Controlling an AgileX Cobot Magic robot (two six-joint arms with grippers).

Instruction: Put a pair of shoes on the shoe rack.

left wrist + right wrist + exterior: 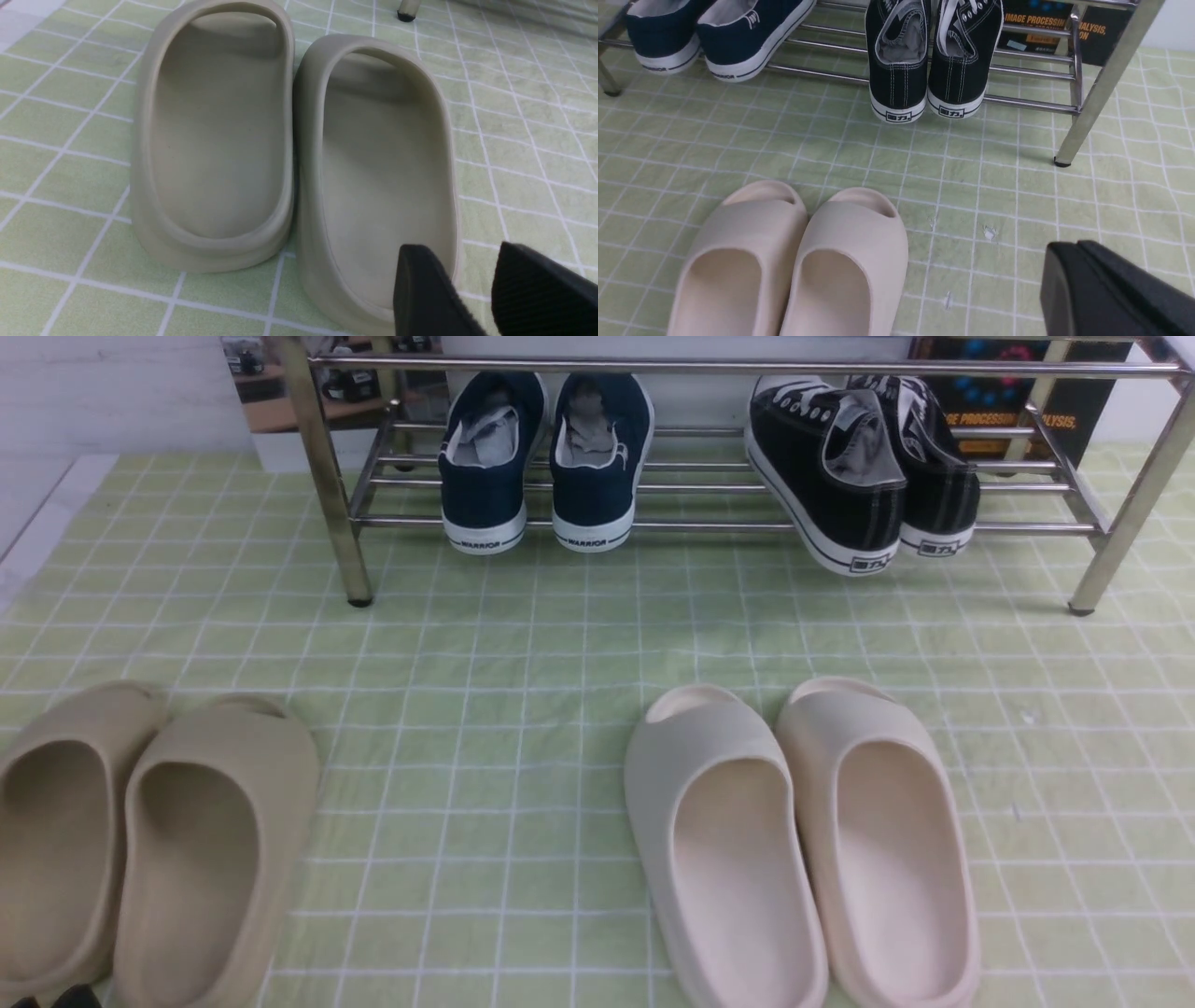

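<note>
Jaws of the left gripper (460, 266) are being held partly apart, empty, over the heel of one of the tan slides (215, 140). The right gripper (1069, 275) is being held pressed shut on nothing, above the green checked cloth (1017, 186) near the cream slides (794, 261). Beyond, the pair of shoes (859, 467) is being carried on the shoe rack (709, 525), right of the navy sneakers (546, 457), heels overhanging the front bar.
</note>
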